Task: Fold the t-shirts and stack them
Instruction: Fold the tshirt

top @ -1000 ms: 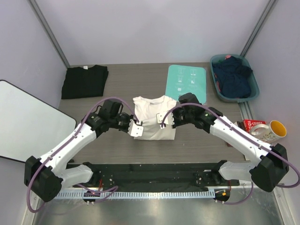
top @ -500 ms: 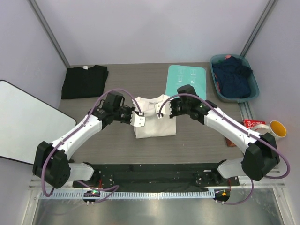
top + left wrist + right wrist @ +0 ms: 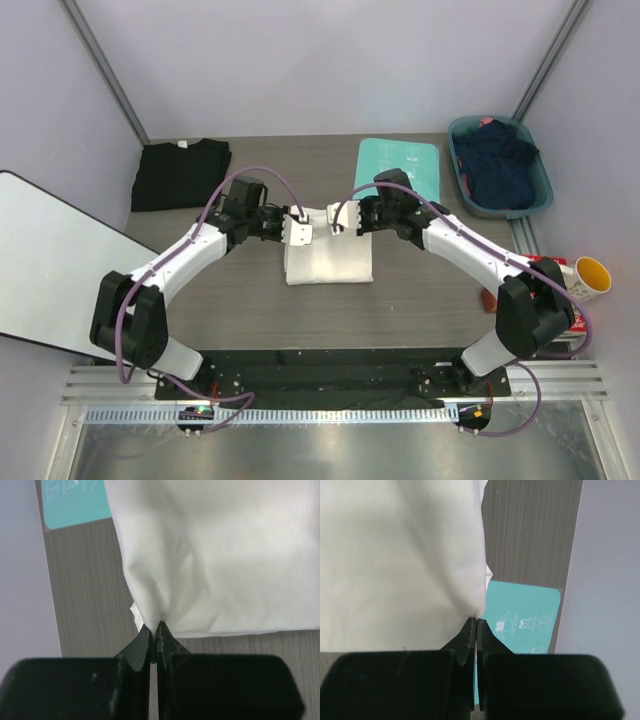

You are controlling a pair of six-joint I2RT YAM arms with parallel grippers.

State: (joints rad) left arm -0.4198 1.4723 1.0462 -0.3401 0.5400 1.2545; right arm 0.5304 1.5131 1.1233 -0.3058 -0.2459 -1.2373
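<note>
White t-shirt (image 3: 328, 262) shorter; one black t-shirt (image 3: 181, 174)

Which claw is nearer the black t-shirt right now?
Left. The left claw pinches the white t-shirt at mid-table, nearer the black t-shirt at the far-left corner; the right claw pinches the same shirt farther right.

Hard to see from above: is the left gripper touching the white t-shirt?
Touching. Left wrist view: the left gripper is shut, pinching the edge of the white t-shirt.
</note>
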